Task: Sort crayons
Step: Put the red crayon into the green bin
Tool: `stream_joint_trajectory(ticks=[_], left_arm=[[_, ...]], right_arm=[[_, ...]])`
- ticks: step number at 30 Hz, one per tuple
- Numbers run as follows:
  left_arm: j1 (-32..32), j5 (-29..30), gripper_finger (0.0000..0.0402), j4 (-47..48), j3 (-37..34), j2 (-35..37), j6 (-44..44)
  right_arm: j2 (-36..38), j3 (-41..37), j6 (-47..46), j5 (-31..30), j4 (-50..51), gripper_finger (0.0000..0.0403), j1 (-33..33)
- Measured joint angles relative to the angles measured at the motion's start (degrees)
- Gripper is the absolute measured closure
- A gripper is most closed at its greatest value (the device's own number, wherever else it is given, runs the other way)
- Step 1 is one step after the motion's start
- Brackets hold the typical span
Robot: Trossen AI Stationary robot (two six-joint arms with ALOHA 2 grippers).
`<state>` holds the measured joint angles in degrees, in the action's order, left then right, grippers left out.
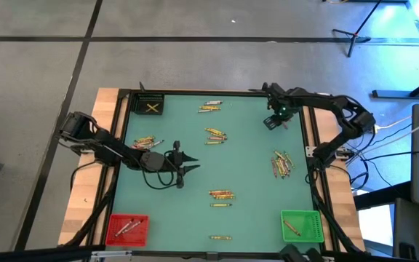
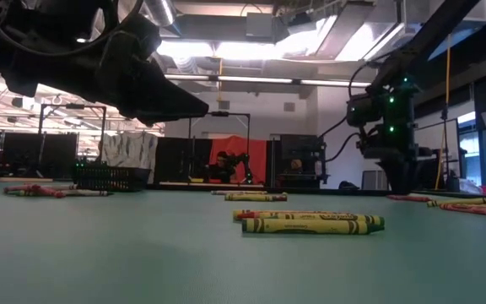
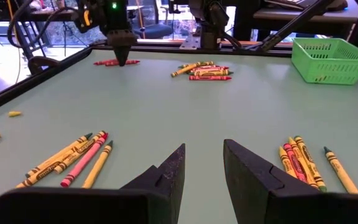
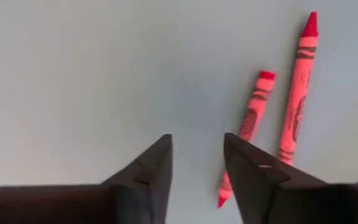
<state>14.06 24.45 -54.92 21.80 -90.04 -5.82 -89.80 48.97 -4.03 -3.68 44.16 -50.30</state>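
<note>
Crayons lie in small groups on the teal mat: far middle [image 1: 211,107], centre [image 1: 215,135], left [image 1: 145,142], right [image 1: 282,164], near middle [image 1: 221,195] and near edge [image 1: 220,237]. My left gripper [image 1: 190,166] is open and empty above the mat's left half, level, between two crayon groups [image 3: 73,158] [image 3: 303,163]. My right gripper [image 1: 272,122] is open at the far right, pointing down close over the mat. Two red crayons [image 4: 253,121] [image 4: 297,93] lie flat just beside its one finger [image 4: 253,180], outside the gap.
A black bin [image 1: 151,105] stands at the far left corner. A red bin [image 1: 127,229] at the near left and a green bin [image 1: 302,225] at the near right each hold a crayon or two. A black frame rims the mat.
</note>
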Motion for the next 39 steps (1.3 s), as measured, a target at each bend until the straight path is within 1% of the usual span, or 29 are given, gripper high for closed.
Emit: stream_joint_trajectory(ticks=[3, 6, 20, 23, 31, 39], left_arm=[[0.0, 0.0, 0.0308, 0.0, 0.0, 0.0, 0.0], [0.0, 0.0, 0.0308, 0.0, 0.0, 0.0, 0.0], [0.0, -0.1, 0.0308, 0.0, 0.0, 0.0, -0.1], [0.0, -0.1, 0.0308, 0.0, 0.0, 0.0, -0.1], [0.0, -0.1, 0.0308, 0.0, 0.0, 0.0, -0.1], [0.0, -0.1, 0.0308, 0.0, 0.0, 0.0, -0.1]], right_arm=[[2.2, 0.0, 0.0, -0.1, 1.2, 0.0214, 0.0], [2.4, 0.0, -0.2, -1.8, 1.3, 0.0197, 0.0], [-1.6, -1.4, -0.3, -4.3, -0.7, 0.0194, -0.3], [-1.6, -1.4, -0.2, -4.2, -0.6, 0.0208, -0.3], [-1.6, -1.4, 1.3, -2.7, -0.6, 0.0269, -0.3], [-1.5, -1.4, 1.4, -2.1, -0.7, 0.0304, -0.3]])
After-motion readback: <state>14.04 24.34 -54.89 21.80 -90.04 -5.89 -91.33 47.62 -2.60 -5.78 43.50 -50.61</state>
